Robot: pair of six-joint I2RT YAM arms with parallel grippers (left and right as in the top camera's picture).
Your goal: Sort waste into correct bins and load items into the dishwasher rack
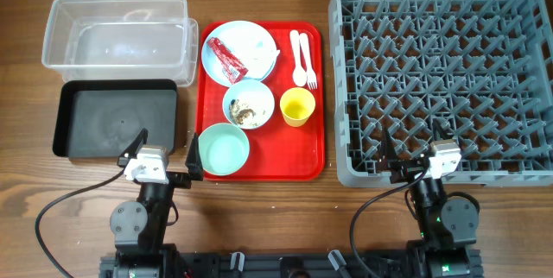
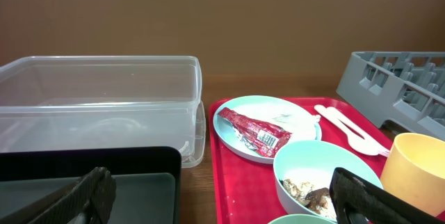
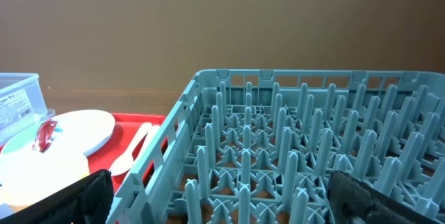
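Observation:
On the red serving tray (image 1: 263,167) a pale blue plate (image 1: 239,51) holds a red wrapper (image 1: 226,56) and white tissue (image 1: 258,50). A pale blue bowl (image 1: 249,105) holds beige food scraps (image 2: 306,189). A mint bowl (image 1: 224,149), a yellow cup (image 1: 296,106), a white spoon (image 1: 298,56) and a fork (image 1: 308,60) also lie there. The clear tub (image 1: 117,36) and the black tray (image 1: 117,118) are at the left, and the grey rack (image 1: 445,75) at the right. My left gripper (image 1: 166,147) is open and empty between the black tray and the mint bowl. My right gripper (image 1: 415,147) is open and empty over the rack's near edge.
Bare wooden table (image 1: 259,226) runs along the front, where both arm bases stand with their cables. The rack's pegs fill the lower right of the right wrist view (image 3: 313,147). The tub and the black tray touch each other.

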